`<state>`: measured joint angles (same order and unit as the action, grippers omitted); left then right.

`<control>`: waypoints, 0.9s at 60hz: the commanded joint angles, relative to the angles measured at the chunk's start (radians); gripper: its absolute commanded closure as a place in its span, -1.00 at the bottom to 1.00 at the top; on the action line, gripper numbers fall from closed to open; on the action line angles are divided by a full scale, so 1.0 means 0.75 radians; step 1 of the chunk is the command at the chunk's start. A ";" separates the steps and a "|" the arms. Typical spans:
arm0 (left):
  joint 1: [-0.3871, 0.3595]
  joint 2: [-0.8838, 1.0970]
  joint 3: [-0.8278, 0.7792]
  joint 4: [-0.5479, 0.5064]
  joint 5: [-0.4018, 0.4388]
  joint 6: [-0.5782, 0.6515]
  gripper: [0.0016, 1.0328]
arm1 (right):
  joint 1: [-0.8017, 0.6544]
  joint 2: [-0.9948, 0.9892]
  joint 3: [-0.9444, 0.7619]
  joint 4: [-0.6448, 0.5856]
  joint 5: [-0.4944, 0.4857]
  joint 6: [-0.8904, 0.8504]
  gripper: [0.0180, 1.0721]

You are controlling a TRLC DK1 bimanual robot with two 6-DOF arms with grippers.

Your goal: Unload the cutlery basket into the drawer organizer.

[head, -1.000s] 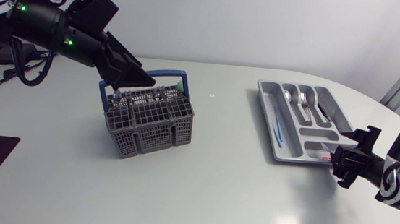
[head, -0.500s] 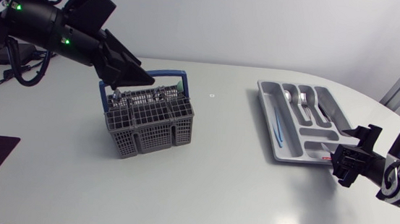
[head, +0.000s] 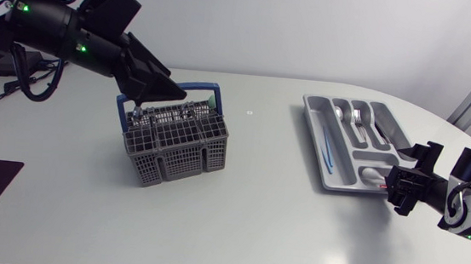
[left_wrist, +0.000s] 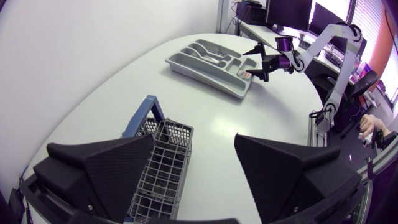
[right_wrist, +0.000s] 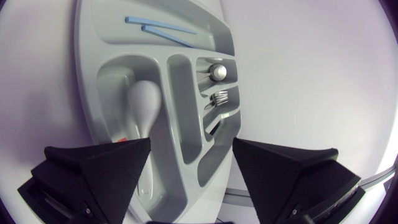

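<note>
My left tool (head: 161,87) hangs over the back of the basket (head: 175,141), close by its blue handle (head: 190,87). Both fingers are spread wide with nothing between them (released, in short). From the left wrist I look down past one finger (left_wrist: 106,171) onto the grey grid of the basket, which stands upright on the bench (head: 244,227). What lies inside it I cannot make out.

The organizer (head: 346,182) sits well apart from the basket, towards my right side of the bench. My right tool (head: 394,190) is at its near end, low over the corner. It too is released, fingers wide and gripping nothing.

From the right wrist the organizer lies under and ahead of that tool. A white spoon (right_wrist: 146,102) rests in the short compartment just ahead of the fingers, its handle pointing back towards me. Forks (right_wrist: 217,98) lie in a narrow compartment beside it (something metal and round shows just beyond them). Two blue sticks (right_wrist: 158,25) lie in the long compartment farthest from the tool.
</note>
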<state>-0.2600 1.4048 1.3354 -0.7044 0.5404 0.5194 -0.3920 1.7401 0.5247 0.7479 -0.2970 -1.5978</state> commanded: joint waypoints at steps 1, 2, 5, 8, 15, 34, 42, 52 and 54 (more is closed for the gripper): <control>-0.013 -0.016 -0.024 0.013 -0.007 -0.018 -0.75 | 0.009 0.007 0.012 -0.015 0.016 -0.011 -0.73; -0.015 -0.016 -0.024 0.013 -0.007 -0.018 -0.75 | 0.009 0.009 0.010 -0.015 0.018 -0.009 -0.72; -0.017 -0.014 -0.026 0.015 -0.009 -0.018 -0.75 | 0.007 0.016 0.004 -0.009 0.018 -0.005 -0.57; -0.019 -0.014 -0.026 0.019 -0.009 -0.018 -0.75 | 0.005 0.016 0.004 -0.007 0.018 0.005 -0.51; -0.028 -0.014 -0.024 0.023 -0.015 -0.018 -0.75 | 0.003 0.001 -0.006 -0.007 0.011 0.007 -0.51; -0.026 -0.022 -0.015 0.023 -0.027 -0.020 -0.75 | -0.011 -0.115 0.018 -0.120 -0.003 0.063 -0.66; -0.005 -0.030 -0.013 0.023 -0.027 -0.018 -0.75 | -0.009 -0.228 0.057 -0.265 -0.021 0.175 -0.74; 0.054 -0.034 0.040 0.009 -0.070 -0.018 -0.75 | 0.112 -0.438 0.178 -0.639 -0.019 0.445 -0.74; 0.077 -0.036 0.060 -0.006 -0.072 -0.018 -0.75 | 0.154 -0.481 0.217 -0.742 -0.017 0.511 -0.74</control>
<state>-0.2333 1.3991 1.3369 -0.6979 0.4950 0.5194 -0.3321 1.4506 0.6235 0.2863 -0.3092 -1.3384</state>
